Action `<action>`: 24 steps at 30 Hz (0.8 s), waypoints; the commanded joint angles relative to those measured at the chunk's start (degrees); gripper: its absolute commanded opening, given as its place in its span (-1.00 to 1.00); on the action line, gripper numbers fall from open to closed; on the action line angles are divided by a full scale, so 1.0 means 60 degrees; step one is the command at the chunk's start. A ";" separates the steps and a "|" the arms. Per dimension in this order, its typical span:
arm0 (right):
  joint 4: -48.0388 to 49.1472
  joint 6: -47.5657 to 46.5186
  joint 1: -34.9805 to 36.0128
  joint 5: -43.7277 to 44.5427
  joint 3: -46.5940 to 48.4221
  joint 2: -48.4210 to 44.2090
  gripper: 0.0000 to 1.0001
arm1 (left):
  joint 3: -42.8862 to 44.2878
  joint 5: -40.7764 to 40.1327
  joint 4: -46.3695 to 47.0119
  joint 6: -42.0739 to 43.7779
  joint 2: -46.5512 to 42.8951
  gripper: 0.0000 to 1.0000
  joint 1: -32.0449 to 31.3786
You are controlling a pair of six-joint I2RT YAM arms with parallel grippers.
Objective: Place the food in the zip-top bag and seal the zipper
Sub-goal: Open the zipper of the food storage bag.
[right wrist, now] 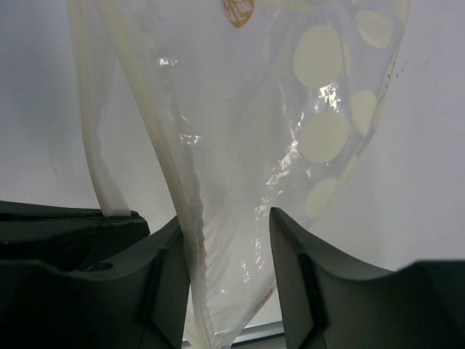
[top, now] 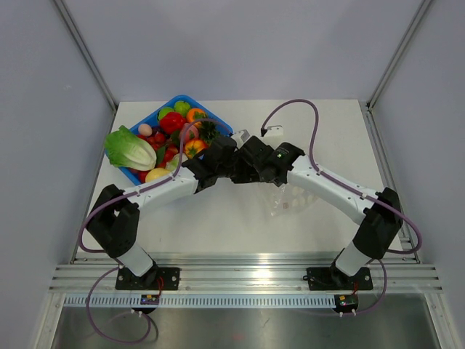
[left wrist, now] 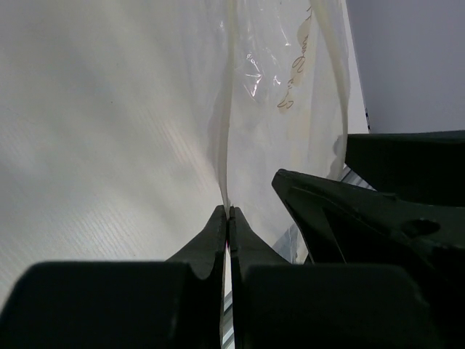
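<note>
White tabletop [top: 218,225] is filling the overhead view, with pale grey walls standing around it, and your blue bin [top: 176,98] is sitting at its far left corner. The food [top: 173,122] is lying heaped inside that bin, and a green lettuce [top: 131,149] is leaning over the bin's left edge. Just to the right of the bin, your two arms are meeting wrist to wrist above the table. The zip-top bag [top: 287,200] is hanging from them, further right of the bin and nearer the arm bases, with its clear dotted film crumpling onto the table. Your left gripper [left wrist: 229,212] is pinching the bag's mouth edge, its jaws pressing together on the thin pale strip. Your right gripper [right wrist: 224,218] is holding its jaws apart, and the bag's film is running loosely between them. The zipper [right wrist: 171,153] is trailing down against one of those fingers, while the other finger is standing clear of the film. No food is showing inside the bag in either wrist view.
</note>
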 commanded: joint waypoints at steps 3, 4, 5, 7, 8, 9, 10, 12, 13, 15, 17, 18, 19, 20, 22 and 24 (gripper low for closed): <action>-0.0425 0.0583 0.0151 0.0640 0.0012 -0.0242 -0.01 | 0.0096 0.0160 0.0281 0.0108 -0.0258 -1.00 -0.0051; -0.0410 0.0613 0.0165 0.0596 -0.0177 -0.0286 -0.01 | 0.0096 0.0160 0.0281 0.0108 -0.0258 -1.00 -0.0051; -0.0410 0.0700 0.0151 0.0581 -0.0295 -0.0373 -0.01 | 0.0096 0.0145 0.0267 0.0108 -0.0258 -1.00 -0.0036; -0.0395 0.0788 0.0151 0.0508 -0.0558 -0.0447 -0.04 | 0.0125 0.0159 0.0209 0.0166 -0.0258 -1.00 -0.0007; -0.0395 0.0832 0.0151 0.0450 -0.0632 -0.0549 -0.13 | 0.0111 0.0160 0.0194 0.0166 -0.0258 -1.00 0.0037; -0.0352 0.0833 0.0151 0.0333 -0.0691 -0.0608 -0.24 | 0.0125 0.0174 0.0179 0.0181 -0.0243 -1.00 0.0066; -0.0279 0.0847 0.0151 0.0274 -0.0822 -0.0681 -0.36 | 0.0125 0.0174 0.0135 0.0166 -0.0257 -1.00 0.0110; -0.0220 0.0920 0.0151 0.0230 -0.0896 -0.0857 -0.76 | 0.0169 0.0291 0.0091 0.0224 -0.0243 -1.00 0.0242; -0.0219 0.0935 0.0151 0.0230 -0.0911 -0.0915 -0.89 | 0.0285 0.0306 -0.0039 0.0254 -0.0214 -1.00 0.0315; -0.0219 0.0892 0.0151 0.0259 -0.0868 -0.1135 -1.00 | 0.0476 0.0394 -0.0303 0.0531 -0.0097 -1.00 0.0359; -0.0219 0.0688 0.0165 0.0273 -0.0663 -0.1383 -1.00 | 0.0944 0.0452 -0.0947 0.0780 0.0136 -1.00 0.0433; -0.0248 0.0599 0.0151 0.0259 -0.0561 -0.1457 -1.00 | 0.1119 0.0482 -0.1195 0.1115 0.0210 -1.00 0.0447; -0.0321 0.0497 0.0151 0.0230 -0.0342 -0.1545 -1.00 | 0.1281 0.0453 -0.1677 0.1292 0.0298 -1.00 0.0476; -0.0380 0.0307 0.0151 0.0186 -0.0210 -0.1662 -1.00 | 0.1688 0.0438 -0.1971 0.1657 0.0502 -1.00 0.0506; -0.0599 -0.0131 0.0151 -0.0150 0.0301 -0.1678 -1.00 | 0.2100 0.0452 -0.2789 0.2039 0.0723 -1.00 0.0535; -0.0979 -0.0338 0.0136 -0.0617 0.0785 -0.1517 -1.00 | 0.2584 0.0423 -0.3218 0.2509 0.0957 -1.00 0.0535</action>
